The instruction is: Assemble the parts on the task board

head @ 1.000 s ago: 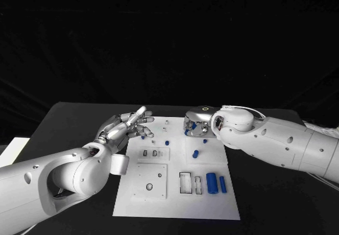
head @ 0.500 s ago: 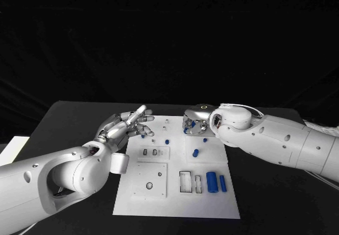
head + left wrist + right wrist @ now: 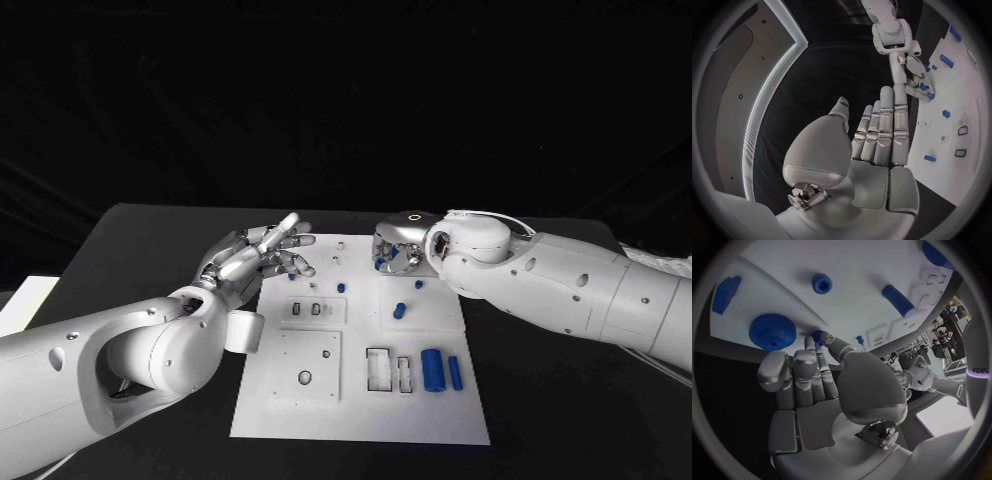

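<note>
Silver fingers of the right hand are curling down at the board's far edge, around one o'clock from its middle, tips pressing at a small blue peg beside the blue gear; whether they are actually pinching it I cannot tell. The left hand is hovering at ten o'clock over the white task board, fingers close together and holding nothing. A slip looks likely: the peg is tiny, and crowded fingertips could knock it over or nudge the gear. Nearby, a blue nut and a short blue cylinder are lying loose, close enough to be bumped.
</note>
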Controlling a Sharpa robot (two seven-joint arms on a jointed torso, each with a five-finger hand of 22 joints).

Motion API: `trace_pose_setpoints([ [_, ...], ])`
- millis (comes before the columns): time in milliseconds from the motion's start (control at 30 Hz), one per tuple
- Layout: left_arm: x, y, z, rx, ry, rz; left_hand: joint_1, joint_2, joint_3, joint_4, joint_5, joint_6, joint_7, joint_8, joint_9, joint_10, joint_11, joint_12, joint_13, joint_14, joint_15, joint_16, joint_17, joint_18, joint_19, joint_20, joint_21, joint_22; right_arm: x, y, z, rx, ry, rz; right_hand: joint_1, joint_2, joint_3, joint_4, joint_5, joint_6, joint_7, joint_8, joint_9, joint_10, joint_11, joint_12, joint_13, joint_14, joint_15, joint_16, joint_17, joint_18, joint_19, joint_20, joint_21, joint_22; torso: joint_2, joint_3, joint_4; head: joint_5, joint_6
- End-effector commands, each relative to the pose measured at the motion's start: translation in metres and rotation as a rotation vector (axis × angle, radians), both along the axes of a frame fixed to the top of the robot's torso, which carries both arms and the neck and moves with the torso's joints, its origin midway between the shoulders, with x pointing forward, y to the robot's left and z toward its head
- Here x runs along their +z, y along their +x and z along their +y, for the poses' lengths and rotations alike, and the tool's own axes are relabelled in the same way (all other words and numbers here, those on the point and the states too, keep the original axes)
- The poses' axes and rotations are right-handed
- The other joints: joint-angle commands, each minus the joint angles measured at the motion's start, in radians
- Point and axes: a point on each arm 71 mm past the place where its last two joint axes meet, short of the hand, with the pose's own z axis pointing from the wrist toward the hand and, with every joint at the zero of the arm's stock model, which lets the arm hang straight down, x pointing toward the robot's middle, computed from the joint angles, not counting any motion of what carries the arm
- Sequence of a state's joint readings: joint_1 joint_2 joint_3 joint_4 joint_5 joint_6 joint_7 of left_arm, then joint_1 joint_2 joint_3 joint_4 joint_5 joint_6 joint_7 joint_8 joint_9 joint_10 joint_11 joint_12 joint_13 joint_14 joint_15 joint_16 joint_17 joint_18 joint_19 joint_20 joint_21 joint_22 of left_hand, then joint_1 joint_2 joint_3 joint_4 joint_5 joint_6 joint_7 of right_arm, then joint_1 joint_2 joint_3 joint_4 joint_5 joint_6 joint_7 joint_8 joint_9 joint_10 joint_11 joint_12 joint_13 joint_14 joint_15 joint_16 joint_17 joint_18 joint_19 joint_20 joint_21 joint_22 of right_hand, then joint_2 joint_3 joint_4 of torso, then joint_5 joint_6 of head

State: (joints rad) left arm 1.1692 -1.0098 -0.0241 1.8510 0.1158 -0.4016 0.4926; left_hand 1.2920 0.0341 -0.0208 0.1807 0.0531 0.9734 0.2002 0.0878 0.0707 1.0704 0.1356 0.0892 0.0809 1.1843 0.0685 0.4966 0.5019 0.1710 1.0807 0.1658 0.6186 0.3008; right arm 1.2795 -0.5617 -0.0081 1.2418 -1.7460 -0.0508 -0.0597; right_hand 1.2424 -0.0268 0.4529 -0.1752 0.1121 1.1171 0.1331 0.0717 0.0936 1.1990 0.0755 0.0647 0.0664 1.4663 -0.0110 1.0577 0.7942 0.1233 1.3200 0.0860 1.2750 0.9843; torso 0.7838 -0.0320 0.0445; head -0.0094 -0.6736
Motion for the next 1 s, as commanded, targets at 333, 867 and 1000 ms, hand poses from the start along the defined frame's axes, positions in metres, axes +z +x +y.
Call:
trace_pose_setpoints([
  [333, 0.002, -0.001, -0.002, -0.022, -0.014, -0.006, 0.001, 0.007, -0.001, -0.007, -0.004, -0.003, 0.007, -0.006, -0.001, 0.000, 0.007, -0.007, -0.002, -0.009, -0.001, 0.007, 0.003, 0.008, -0.009, 0.000, 0.007, 0.001, -0.004, -0.003, 0.000, 0.001, 0.008, -0.039, 0.015, 0.012, 0.034, 0.005, 0.008, 0.019, 0.001, 0.004, 0.007, 0.020, -0.006, 0.003, 0.003, 0.004, -0.005, 0.015, 0.014, -0.014, -0.002, 0.001, 0.016, 0.014, 0.000, -0.0001, 0.0010, 0.000, 0.001],
  [867, 0.004, 0.001, -0.001, -0.022, -0.014, -0.008, 0.009, 0.016, 0.002, -0.015, -0.004, -0.003, 0.007, -0.010, -0.001, -0.001, 0.008, -0.011, -0.001, -0.021, 0.001, 0.003, 0.009, 0.009, -0.020, 0.002, 0.008, 0.003, 0.014, -0.004, 0.012, 0.023, 0.122, -0.157, 0.012, 0.010, 0.041, 0.014, 0.000, 0.024, 0.002, 0.002, 0.010, 0.026, -0.006, -0.001, 0.002, 0.004, -0.006, 0.024, 0.021, -0.015, 0.000, 0.000, 0.024, 0.025, 0.005, -0.0011, 0.0016, 0.011, 0.016],
  [1000, 0.006, 0.001, -0.001, -0.025, -0.014, -0.012, 0.009, 0.016, 0.002, -0.015, -0.004, -0.003, 0.007, -0.010, -0.001, -0.001, 0.008, -0.011, -0.001, -0.021, 0.001, 0.003, 0.009, 0.009, -0.020, 0.002, 0.008, 0.003, 0.017, -0.001, 0.016, 0.017, 0.134, -0.176, 0.010, 0.006, 0.041, 0.017, -0.002, 0.021, 0.003, 0.000, 0.010, 0.022, -0.005, -0.003, 0.001, 0.004, -0.005, 0.025, 0.022, -0.016, 0.000, 0.001, 0.026, 0.027, 0.007, -0.0020, 0.0020, 0.013, 0.020],
])
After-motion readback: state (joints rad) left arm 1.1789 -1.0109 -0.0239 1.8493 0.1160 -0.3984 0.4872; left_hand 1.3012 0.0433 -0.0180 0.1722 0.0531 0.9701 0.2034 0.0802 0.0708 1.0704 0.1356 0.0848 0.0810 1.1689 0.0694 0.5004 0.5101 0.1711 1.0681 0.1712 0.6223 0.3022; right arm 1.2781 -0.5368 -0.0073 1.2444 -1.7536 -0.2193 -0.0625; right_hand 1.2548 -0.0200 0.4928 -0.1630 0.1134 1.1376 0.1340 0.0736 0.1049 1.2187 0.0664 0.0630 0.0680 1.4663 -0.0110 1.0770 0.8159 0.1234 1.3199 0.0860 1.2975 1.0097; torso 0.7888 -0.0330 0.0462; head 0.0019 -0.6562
